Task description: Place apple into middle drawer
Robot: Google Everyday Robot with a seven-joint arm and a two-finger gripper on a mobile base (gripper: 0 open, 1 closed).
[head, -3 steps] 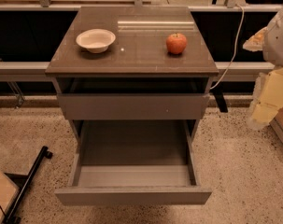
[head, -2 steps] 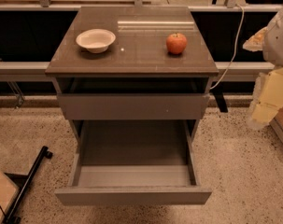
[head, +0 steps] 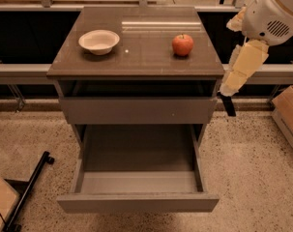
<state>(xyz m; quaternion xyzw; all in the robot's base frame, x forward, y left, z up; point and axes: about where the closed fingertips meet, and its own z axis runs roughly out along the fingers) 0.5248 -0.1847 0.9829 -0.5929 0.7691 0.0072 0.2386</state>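
The red-orange apple [head: 183, 45] sits on the right half of the brown cabinet top [head: 146, 62]. The middle drawer [head: 139, 203] is pulled out wide, and its grey inside shows nothing in it. The upper drawer [head: 136, 110] above it is partly open. My gripper [head: 231, 85] hangs at the end of the cream arm, off the cabinet's right edge. It is to the right of the apple and higher than it, and holds nothing that I can see.
A white bowl [head: 99, 41] stands on the left of the cabinet top. A dark bracket [head: 228, 105] sticks out by the cabinet's right side. A cardboard box [head: 288, 111] is at the far right. A black bar [head: 32, 187] lies on the floor at the left.
My arm has swung left, closer to the cabinet's right edge. The apple, the bowl and the drawers have not moved.
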